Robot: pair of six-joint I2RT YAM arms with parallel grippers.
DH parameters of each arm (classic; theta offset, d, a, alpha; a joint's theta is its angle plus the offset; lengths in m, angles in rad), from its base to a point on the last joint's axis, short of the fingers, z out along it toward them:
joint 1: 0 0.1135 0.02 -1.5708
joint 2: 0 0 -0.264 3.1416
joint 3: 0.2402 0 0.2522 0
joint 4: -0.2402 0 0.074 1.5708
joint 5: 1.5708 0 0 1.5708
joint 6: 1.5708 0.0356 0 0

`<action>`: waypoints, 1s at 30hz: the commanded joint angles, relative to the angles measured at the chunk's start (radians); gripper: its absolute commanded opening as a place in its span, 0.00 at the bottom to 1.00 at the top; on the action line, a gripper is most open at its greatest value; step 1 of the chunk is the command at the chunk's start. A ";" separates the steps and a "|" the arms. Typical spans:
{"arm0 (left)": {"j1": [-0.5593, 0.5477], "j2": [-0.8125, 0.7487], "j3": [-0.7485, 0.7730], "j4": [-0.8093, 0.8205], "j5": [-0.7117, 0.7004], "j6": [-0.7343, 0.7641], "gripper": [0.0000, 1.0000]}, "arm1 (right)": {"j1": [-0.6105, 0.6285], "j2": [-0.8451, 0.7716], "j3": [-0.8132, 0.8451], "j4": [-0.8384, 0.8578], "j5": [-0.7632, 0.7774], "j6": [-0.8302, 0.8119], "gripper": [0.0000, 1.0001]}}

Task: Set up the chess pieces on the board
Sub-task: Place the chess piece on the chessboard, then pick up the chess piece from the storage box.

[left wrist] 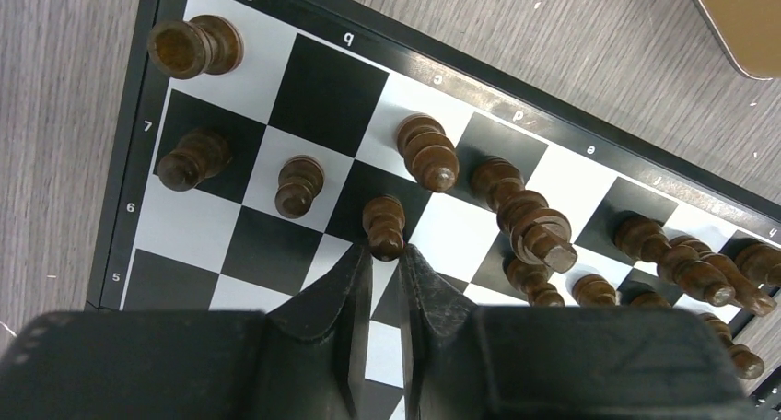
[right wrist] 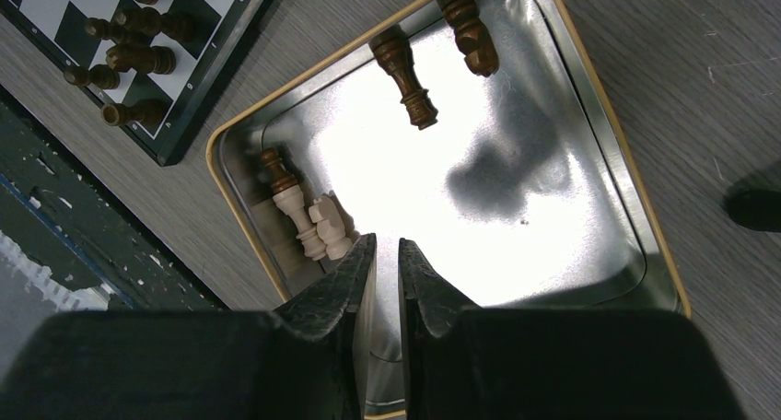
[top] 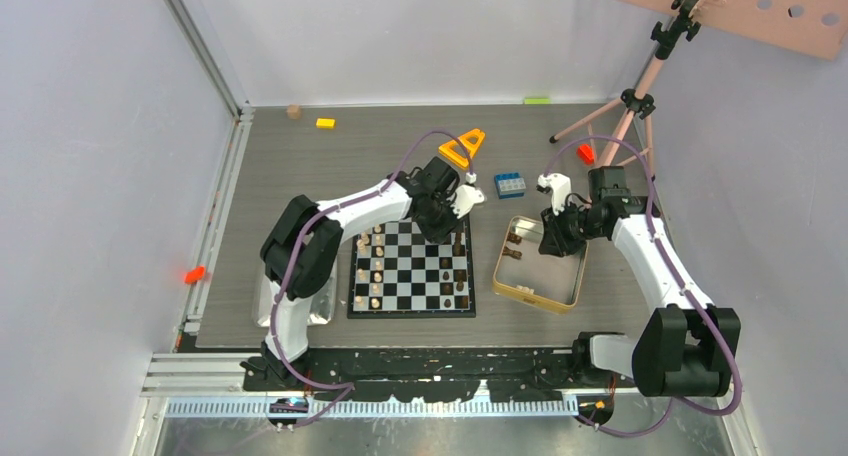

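We see the board [top: 412, 276] mid-worktop [top: 300, 166], light pieces [top: 375, 271] on its left files, dark pieces [top: 460, 271] on its right. Over the board's far right part the left jaws are pinched almost closed on the head of a standing dark pawn [left wrist: 383, 219]. Just right of the board sits the tin [right wrist: 516, 254]; the right jaws hang over it, nearly closed, holding nothing. In the tin we count five loose pieces [right wrist: 308, 222]: three dark, two light.

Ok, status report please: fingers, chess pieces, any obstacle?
Left fingers shut on dark pawn on board. Right fingers nearly shut, empty, above tin. Five pieces lie in tin. Dark pieces crowd beside pawn.
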 commanded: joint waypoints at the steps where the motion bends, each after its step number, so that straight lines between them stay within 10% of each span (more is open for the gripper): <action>1: -0.005 -0.013 0.029 -0.003 0.008 0.003 0.18 | -0.007 0.007 0.021 0.002 0.005 -0.017 0.21; 16: 0.040 -0.194 -0.045 -0.099 -0.064 0.024 0.52 | 0.077 0.183 0.030 0.148 0.067 -0.037 0.43; 30: 0.220 -0.305 -0.029 -0.151 0.038 -0.021 0.59 | 0.209 0.306 0.001 0.283 0.162 -0.163 0.50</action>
